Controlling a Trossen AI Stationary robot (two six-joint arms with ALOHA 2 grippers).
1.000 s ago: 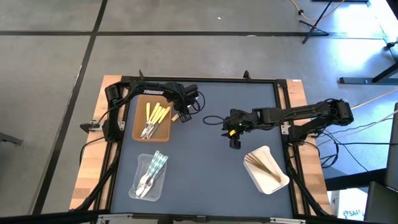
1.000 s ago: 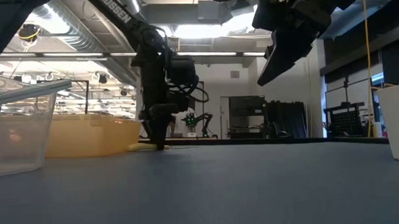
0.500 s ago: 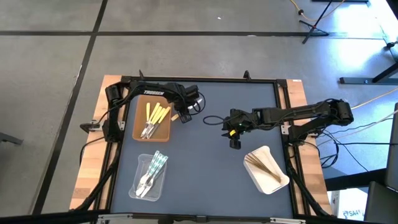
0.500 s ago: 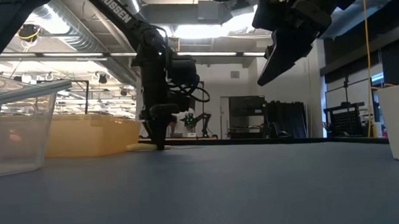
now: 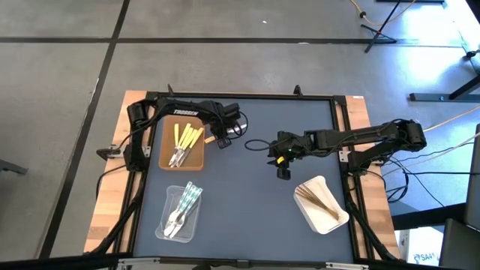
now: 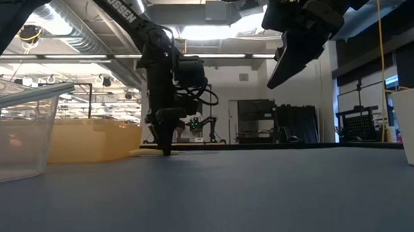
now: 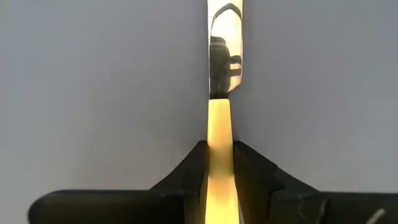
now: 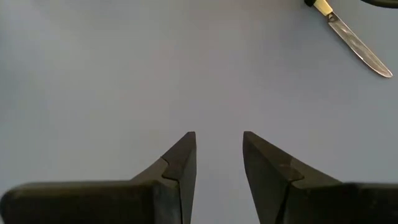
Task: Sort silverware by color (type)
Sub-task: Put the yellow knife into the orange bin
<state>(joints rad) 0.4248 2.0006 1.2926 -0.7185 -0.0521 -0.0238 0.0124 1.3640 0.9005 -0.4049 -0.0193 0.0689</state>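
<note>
Left wrist view — my left gripper (image 7: 221, 171) pinches the yellow-handled knife (image 7: 222, 93) lengthwise; right gripper (image 8: 219, 158), fingers spread, waits mid-table.

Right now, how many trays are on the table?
3. The brown tray sits at the left, beside the left end effector; the clear tray lies nearer the front on the left; the white tray is at the front right.

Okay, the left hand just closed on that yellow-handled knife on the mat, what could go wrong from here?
1. The left hand pinches only the slim yellow handle of the silver-bladed knife, so the knife could pivot or slip when lifted.
2. The brown rectangular tray sits right beside it; a low carry might clip its wall.
</note>
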